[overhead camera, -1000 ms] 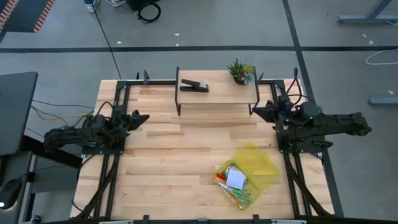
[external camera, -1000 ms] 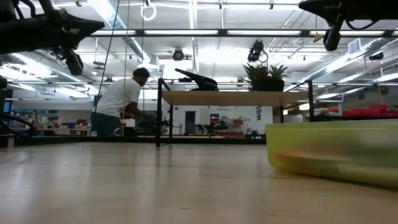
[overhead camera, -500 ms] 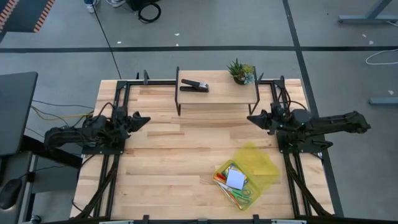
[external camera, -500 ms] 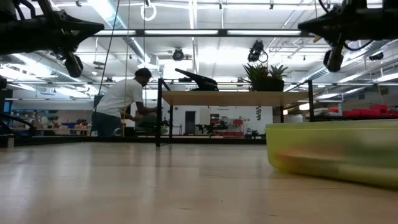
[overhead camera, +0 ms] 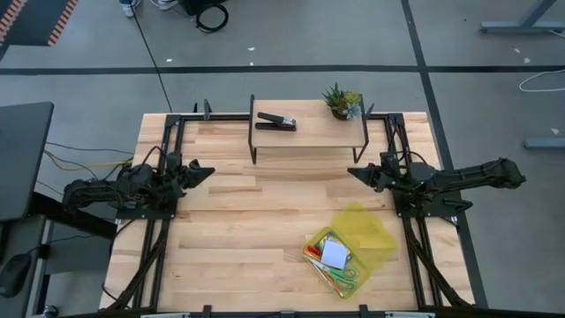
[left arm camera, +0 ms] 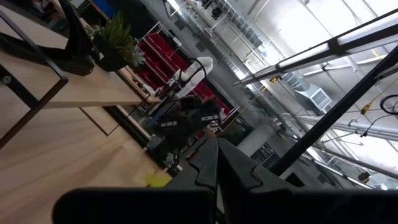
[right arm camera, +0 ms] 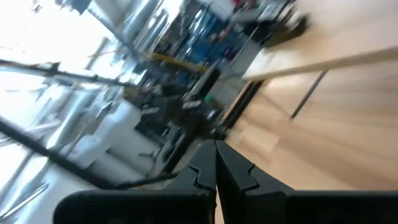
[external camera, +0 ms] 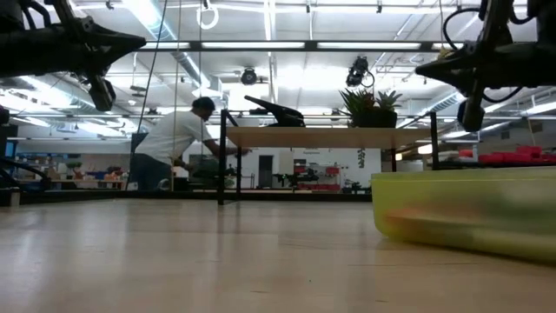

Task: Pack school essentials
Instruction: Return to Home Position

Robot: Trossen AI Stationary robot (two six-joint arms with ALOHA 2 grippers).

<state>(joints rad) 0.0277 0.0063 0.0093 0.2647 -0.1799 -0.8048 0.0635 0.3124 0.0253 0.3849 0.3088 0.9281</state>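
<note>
Though blurred to a yellow-green wall at desk level, resolves from overhead into an open yellow supply box, set askew near the front right of the desk, with its translucent lid folded back toward the far right. Holds, as seen only from above, a pale square notepad on top, green-handled scissors at the nearer end and orange pencils along the left wall.

Farther back, at mid-desk: left arm over the left edge and right arm over the right edge, both raised off the wood and well apart from the box. Left jaws pointed inward and pressed together with nothing between, plain in the left wrist view and from overhead. Right jaws likewise closed tip to tip and empty, going by the right wrist view. From desk level, only dark silhouettes high at either side.

Beyond, at the back edge: a low wooden shelf on black legs, carrying a black stapler at its left and a small potted plant at its right, both also outlined in the low view.

Farthest, and in the low view alone: a person in a white shirt, bending forward in the room behind, just left of the shelf's leg.
</note>
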